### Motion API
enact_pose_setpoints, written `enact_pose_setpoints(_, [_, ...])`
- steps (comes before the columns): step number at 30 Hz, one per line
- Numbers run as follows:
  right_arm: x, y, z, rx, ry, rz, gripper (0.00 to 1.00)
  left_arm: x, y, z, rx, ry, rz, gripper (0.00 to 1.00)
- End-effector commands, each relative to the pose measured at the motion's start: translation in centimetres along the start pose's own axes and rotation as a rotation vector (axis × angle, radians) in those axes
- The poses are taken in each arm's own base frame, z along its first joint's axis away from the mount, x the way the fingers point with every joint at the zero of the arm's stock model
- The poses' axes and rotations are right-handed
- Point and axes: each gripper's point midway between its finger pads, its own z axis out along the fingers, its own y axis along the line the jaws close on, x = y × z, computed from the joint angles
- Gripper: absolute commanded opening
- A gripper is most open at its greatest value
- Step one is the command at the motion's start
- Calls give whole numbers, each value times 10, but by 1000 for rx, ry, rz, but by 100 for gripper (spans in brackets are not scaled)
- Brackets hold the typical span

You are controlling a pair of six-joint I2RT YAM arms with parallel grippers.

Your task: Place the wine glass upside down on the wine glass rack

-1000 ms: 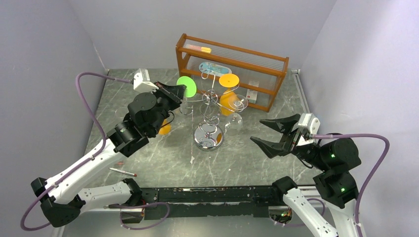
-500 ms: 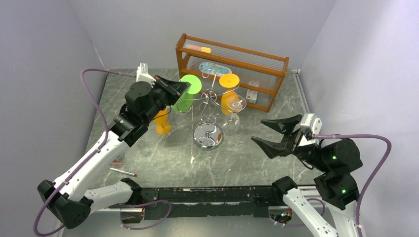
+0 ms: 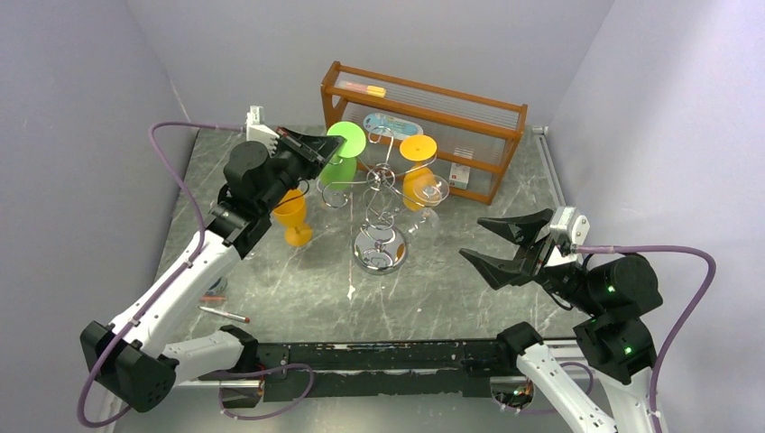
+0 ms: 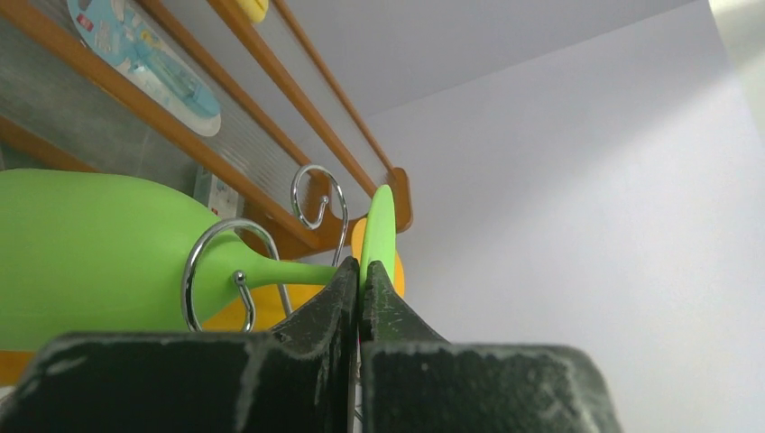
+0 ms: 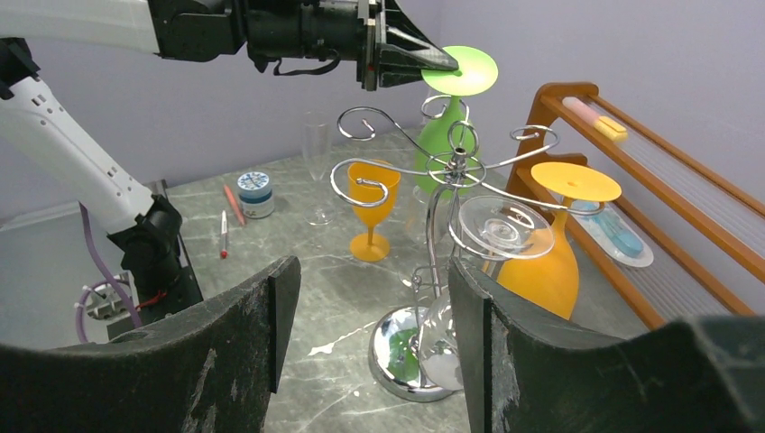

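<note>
Lime-green wine glass (image 3: pixel 340 168), foot uppermost

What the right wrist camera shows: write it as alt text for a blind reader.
The left gripper pinches the foot of an inverted green wine glass at the far side of the wine glass rack. An orange glass and a clear glass hang from it; the open right gripper frames the foreground.
</note>
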Motion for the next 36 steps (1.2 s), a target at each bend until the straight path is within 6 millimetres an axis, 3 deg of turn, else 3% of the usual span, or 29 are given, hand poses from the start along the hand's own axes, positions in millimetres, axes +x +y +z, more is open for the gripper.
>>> enact_pose_setpoints(1, [-7,2,-5,10,-14,2,65,-14,-11,4,74,-31,18,5])
enact_pose_setpoints(18, [-7,0,-4,16,-9,0,65,-33,19,-11,-33,-95,42,5])
enact_pose_setpoints(26, [-10,-4,-3,30,-5,-26,66,-27,30,-19,-84,-42,75,5])
enact_pose_setpoints(36, [-8,-4,-3,37,-10,-14,66,-11,39,-25,-106,63,104,25])
